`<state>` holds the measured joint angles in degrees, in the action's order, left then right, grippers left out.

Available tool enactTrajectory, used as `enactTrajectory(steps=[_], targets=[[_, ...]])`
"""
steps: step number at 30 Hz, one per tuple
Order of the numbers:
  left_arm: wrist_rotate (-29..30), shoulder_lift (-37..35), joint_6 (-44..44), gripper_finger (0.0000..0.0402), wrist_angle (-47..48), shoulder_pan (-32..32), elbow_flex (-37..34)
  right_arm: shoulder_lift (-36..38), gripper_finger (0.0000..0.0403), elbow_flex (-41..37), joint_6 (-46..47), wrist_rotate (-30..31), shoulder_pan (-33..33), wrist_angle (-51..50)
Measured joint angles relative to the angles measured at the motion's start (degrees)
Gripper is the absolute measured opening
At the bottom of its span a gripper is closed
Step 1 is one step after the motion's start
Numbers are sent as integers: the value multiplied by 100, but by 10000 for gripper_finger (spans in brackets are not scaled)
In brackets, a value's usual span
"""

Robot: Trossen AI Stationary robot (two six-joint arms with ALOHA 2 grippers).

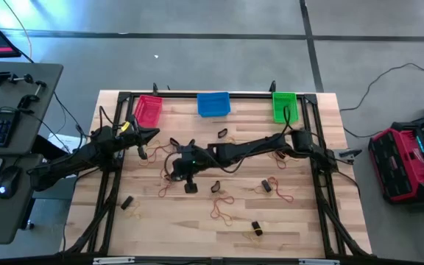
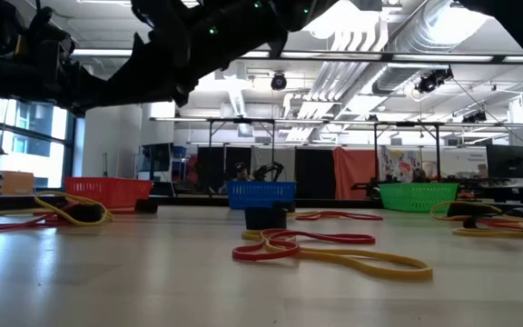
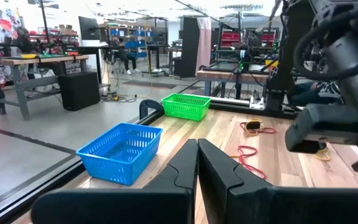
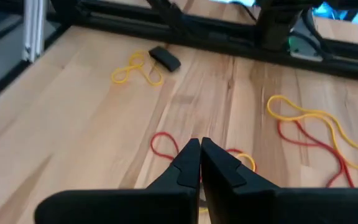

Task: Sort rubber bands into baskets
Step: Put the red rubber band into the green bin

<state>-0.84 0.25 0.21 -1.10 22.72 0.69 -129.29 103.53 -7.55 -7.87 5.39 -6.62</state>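
Wooden table (image 1: 197,228), near edge: loose rubber bands (image 1: 223,210) (yellow, red, black) lie scattered. At centre, my right pincer (image 4: 200,144) hangs over a red band, fingers pressed together, holding nothing. Left of it, my left pincer (image 3: 197,144) is likewise closed and empty. Far edge, left to right: red basket (image 1: 147,110), blue basket (image 1: 213,104), green basket (image 1: 284,106).

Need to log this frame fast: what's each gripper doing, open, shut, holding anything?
Left gripper: shut, nothing held, up near the red-pink basket.
Right gripper: shut, nothing visibly held, above the rubber bands mid-table.
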Motion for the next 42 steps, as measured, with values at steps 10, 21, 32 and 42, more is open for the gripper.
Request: enactTrajectory(steps=[10, 21, 32, 42], targets=[[-2, 0, 0, 3, -2, 2, 1, -60, 53, -22, -20, 346, 211, -322], [-2, 0, 0, 3, 0, 1, 1, -60, 78, -24, -29, 176, -88, -488], [-2, 0, 0, 3, -2, 0, 2, -60, 78, -26, 121, 21, -226, 57], [-2, 0, 0, 3, -1, 0, 1, -57, 78, -31, 180, 161, 106, 478]])
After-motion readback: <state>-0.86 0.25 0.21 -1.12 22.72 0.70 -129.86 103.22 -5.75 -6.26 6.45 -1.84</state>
